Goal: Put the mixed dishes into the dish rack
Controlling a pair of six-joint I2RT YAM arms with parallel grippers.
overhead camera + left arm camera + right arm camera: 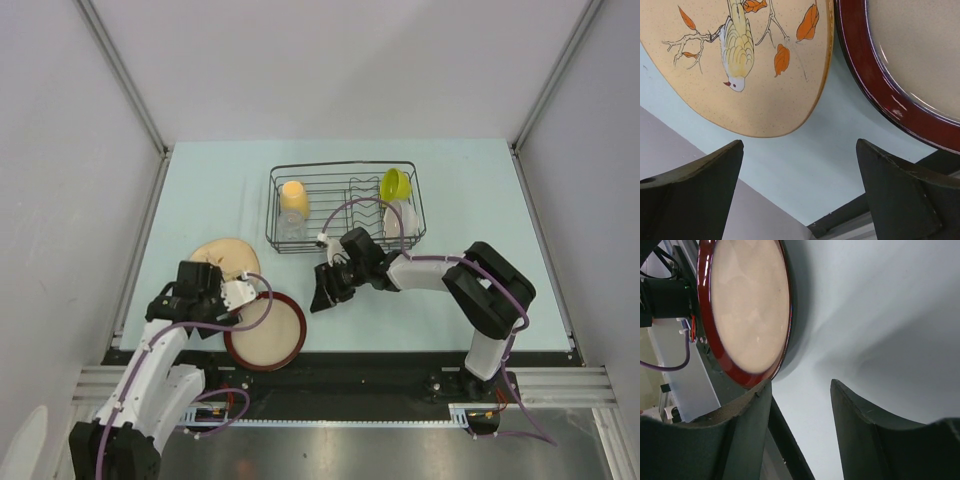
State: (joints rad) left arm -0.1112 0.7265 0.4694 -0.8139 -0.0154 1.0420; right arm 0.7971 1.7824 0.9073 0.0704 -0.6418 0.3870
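Note:
The black wire dish rack point(345, 238) stands at the back middle. In it are the pale yellow mug point(293, 194), the clear glass point(290, 229), the lime green bowl point(395, 184) and a small pale saucer point(400, 218). The beige floral plate point(222, 257) point(740, 60) lies flat at front left. The dark-red-rimmed cream dish point(265, 332) point(880, 85) point(747, 310) lies beside it near the front edge. My left gripper point(212, 315) point(800, 165) is open and empty, low over the table between the two dishes. My right gripper point(324, 292) point(801, 390) is open and empty, just right of the red-rimmed dish.
The table's front edge and black rail point(350, 372) run right in front of the red-rimmed dish. Grey walls point(70, 180) close in both sides. The right arm point(480, 290) reaches leftward in front of the rack.

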